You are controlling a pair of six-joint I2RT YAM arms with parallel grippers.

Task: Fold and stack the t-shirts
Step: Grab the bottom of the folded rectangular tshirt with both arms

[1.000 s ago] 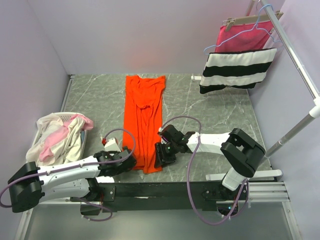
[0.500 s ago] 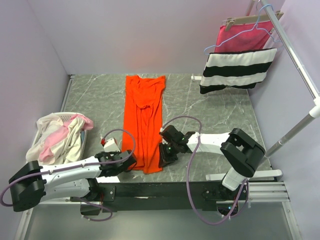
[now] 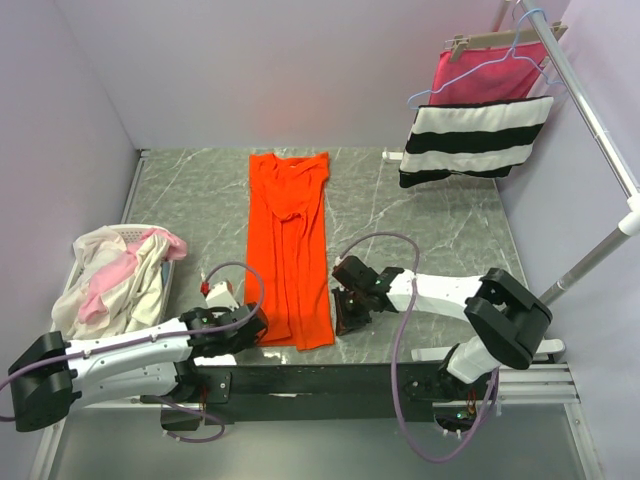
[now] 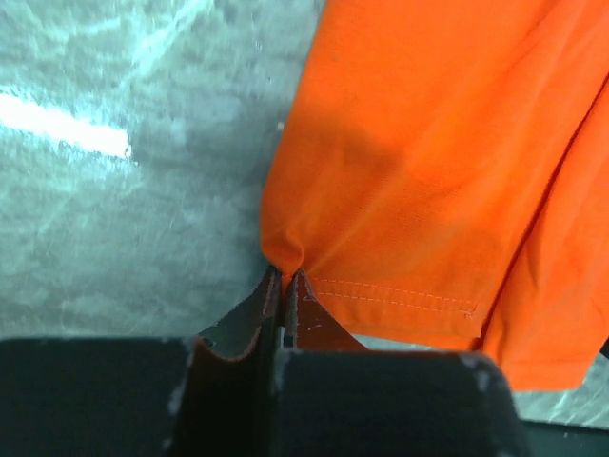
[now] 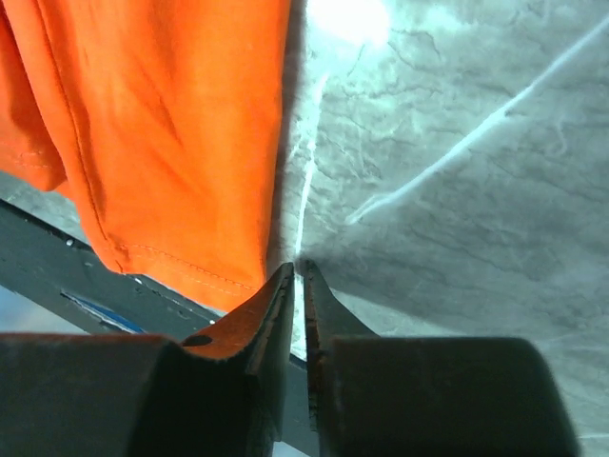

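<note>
- Hard to call first: the right gripper [image 5: 296, 271] has its fingers almost together with a thin slit left. The tips sit right at the near-right hem corner of the orange shirt [image 3: 290, 240]. Whether any cloth is caught, I cannot tell.
- The top view is no help there, since the gripper's own body covers the tips.
- The left gripper [image 4: 283, 278] is clear: fingers pressed together, pinching the near-left hem corner, cloth puckering into them, at the near edge of the table [image 3: 440, 230].
- The orange shirt lies in a long narrow strip down the table's middle, collar far and hem near. Both wrist views cut most of it off.
- In the basket [image 3: 70, 280] at the table's left edge, a cream shirt [image 3: 100, 245] and a pink shirt [image 3: 115, 275] are bundled together and spill over the rim. The number of pieces is unclear.
- A striped cloth [image 3: 475, 140] hangs over the table's far-right corner.
</note>
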